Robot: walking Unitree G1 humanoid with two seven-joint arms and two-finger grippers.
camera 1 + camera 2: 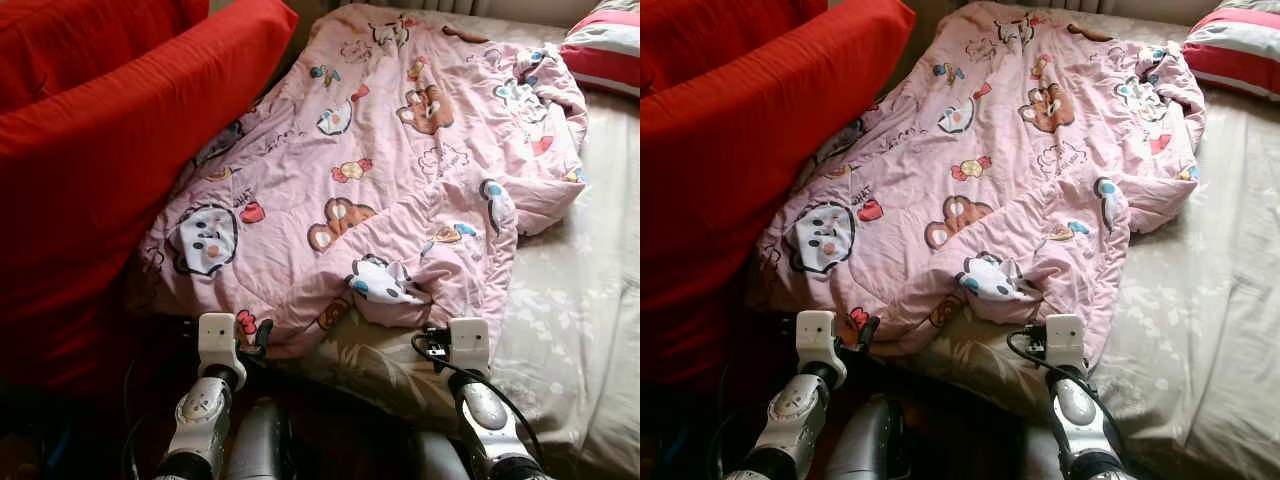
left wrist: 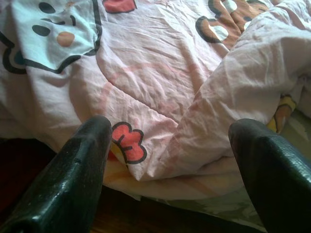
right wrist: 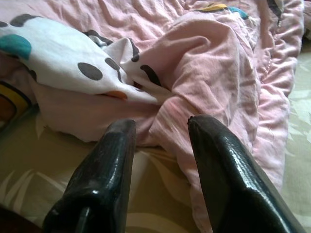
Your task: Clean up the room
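A rumpled pink cartoon-print quilt (image 1: pixel 390 170) lay spread crookedly across the bed (image 1: pixel 580 320) as the robot stood at its near edge, both silver arms raised toward the hanging hem; a large red cushion (image 1: pixel 110 140) leaned along the robot's left side and a red-and-white striped pillow (image 1: pixel 605 50) sat at the far right corner. In the head views, the left pincer (image 1: pixel 240 335) was at the quilt's lower left corner and the right pincer (image 1: pixel 440 345) was at the bunched fold near the lower right, just beside the beige leaf-patterned bedsheet (image 1: pixel 560 300). Seen from the left wrist, the two black fingers (image 2: pixel 73 170) stood wide apart, released, with the quilt's edge and a small red flower print between them but not yet gripped. From the right wrist, the fingers (image 3: pixel 102 174) were also parted, more narrowly, their tips touching or nearly touching a pink fold that lay on the sheet; nothing was clamped. Judged from this, tidying had barely begun: the quilt remained creased, skewed and folded over on itself, and gripping both corners, pulling it straight and smoothing or folding it all appeared still to be done.
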